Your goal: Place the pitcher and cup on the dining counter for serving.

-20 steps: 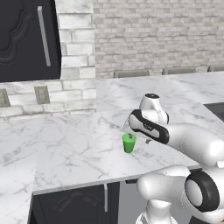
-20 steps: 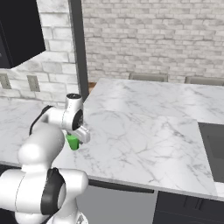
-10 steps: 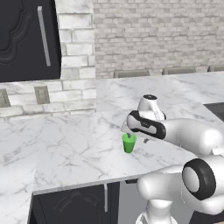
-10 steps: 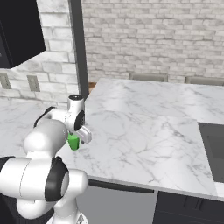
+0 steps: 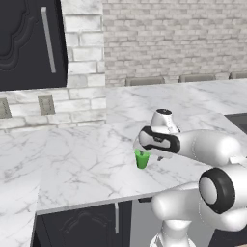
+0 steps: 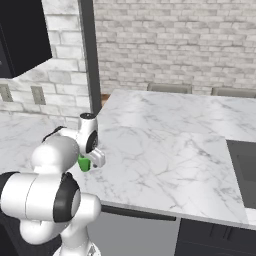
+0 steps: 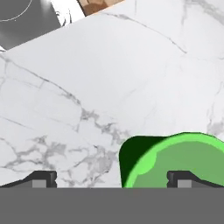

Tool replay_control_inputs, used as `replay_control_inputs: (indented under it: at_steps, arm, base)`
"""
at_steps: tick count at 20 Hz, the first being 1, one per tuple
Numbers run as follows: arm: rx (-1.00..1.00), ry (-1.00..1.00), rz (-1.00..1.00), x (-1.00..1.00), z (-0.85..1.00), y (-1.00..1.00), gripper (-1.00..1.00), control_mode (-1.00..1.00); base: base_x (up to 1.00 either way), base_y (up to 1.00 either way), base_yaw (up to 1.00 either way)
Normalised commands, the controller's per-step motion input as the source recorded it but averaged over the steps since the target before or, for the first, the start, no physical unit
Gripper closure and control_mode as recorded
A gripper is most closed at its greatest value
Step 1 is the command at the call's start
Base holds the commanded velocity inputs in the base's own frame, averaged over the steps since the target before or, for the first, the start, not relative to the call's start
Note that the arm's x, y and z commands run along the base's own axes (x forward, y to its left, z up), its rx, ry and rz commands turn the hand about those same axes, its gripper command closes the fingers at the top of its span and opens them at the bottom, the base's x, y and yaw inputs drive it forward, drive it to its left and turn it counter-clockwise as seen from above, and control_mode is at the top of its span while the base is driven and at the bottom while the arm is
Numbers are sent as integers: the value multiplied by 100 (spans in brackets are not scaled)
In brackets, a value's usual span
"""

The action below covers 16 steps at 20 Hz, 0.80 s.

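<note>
I have the gripper [image 7: 111, 179] low over the marble counter [image 5: 87, 154], jaws spread wide and holding nothing. In the hand view its two dark fingertips [image 7: 39, 178] stand far apart at the bottom edge, and the green cup [image 7: 175, 162] sits between them — off toward the right-hand tip, which overlaps its rim, so the cup is not centred in the opening.

From the left base view the cup [image 5: 141, 158] stands upright on the marble near the front edge, right under the hand, with the arm's wrist curling over it from the right. From the right base view the cup [image 6: 84, 163] is mostly tucked behind the hand; just a patch of green shows beside the wrist.

The counter [image 6: 165, 145] runs back toward the brick wall [image 6: 175, 45], and grey chair backs [image 6: 170, 88] line its far edge. A dark sink [image 6: 242, 167] sits in the surface to the right, well apart from the cup. Whether the fingertips touch the cup I cannot tell.
</note>
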Motion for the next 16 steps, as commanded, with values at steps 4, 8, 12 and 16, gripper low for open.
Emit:
replay_control_inputs:
  at_steps: [4,8,12,16]
  arm:
    - [0,1,0,0,-51,0,-100,-100]
    - [0,1,0,0,-46,0,100,-100]
    - [0,5,0,0,-8,0,100,-100]
    - [0,0,0,0,0,0,100,-100]
  base:
    - [0,0,0]
    - [0,0,0]
    - [0,0,0]
    - [0,0,0]
